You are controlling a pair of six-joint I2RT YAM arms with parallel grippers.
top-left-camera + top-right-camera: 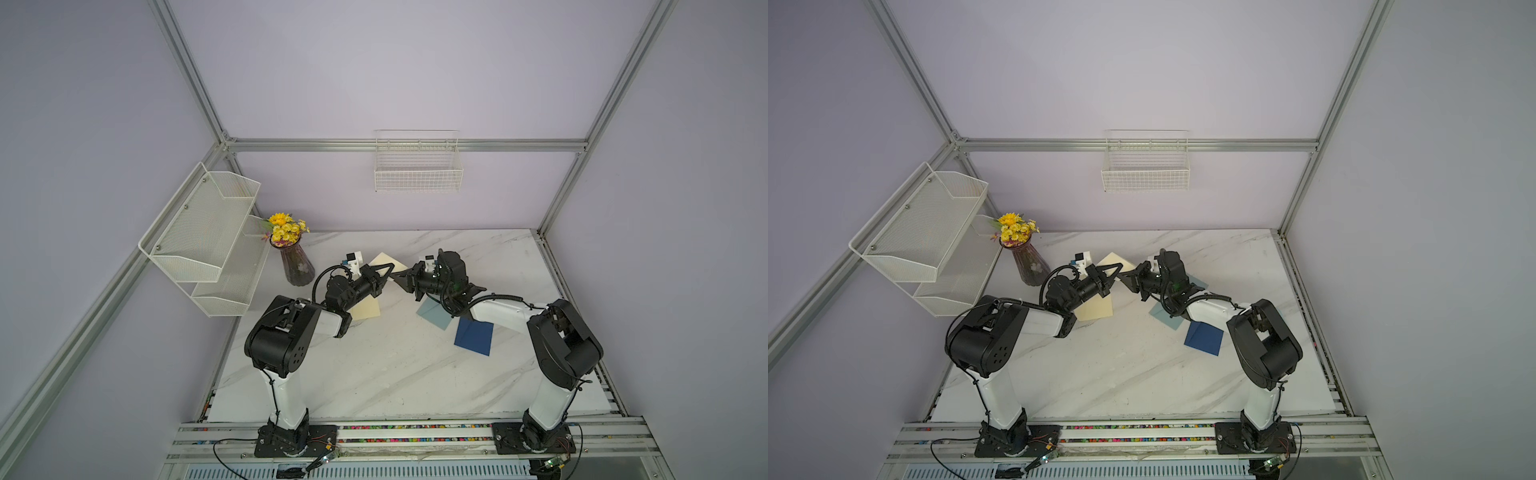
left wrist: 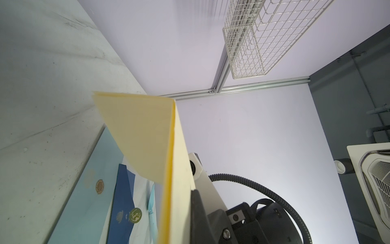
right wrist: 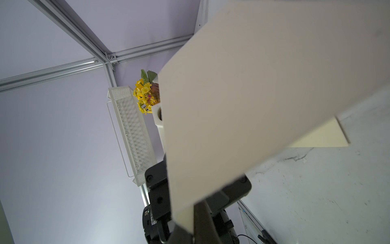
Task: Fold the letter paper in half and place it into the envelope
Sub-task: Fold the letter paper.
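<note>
The cream letter paper (image 1: pixel 384 262) is held up off the marble table (image 1: pixel 395 365) at mid-back, between both arms. It shows a fold edge in the left wrist view (image 2: pixel 143 137). My left gripper (image 1: pixel 390 267) is shut on one side of it, the paper flat against a finger (image 2: pixel 199 213). My right gripper (image 1: pixel 395 276) is shut on the opposite corner (image 3: pixel 242 105). A light blue envelope (image 1: pixel 434 312) and a dark blue envelope (image 1: pixel 473 337) lie flat under the right forearm, both with round seals in the left wrist view.
Another cream sheet (image 1: pixel 366 312) lies flat under the left forearm. A vase of yellow flowers (image 1: pixel 293 253) stands at the back left beside a white mesh shelf (image 1: pixel 208 232). A wire basket (image 1: pixel 417 166) hangs on the back wall.
</note>
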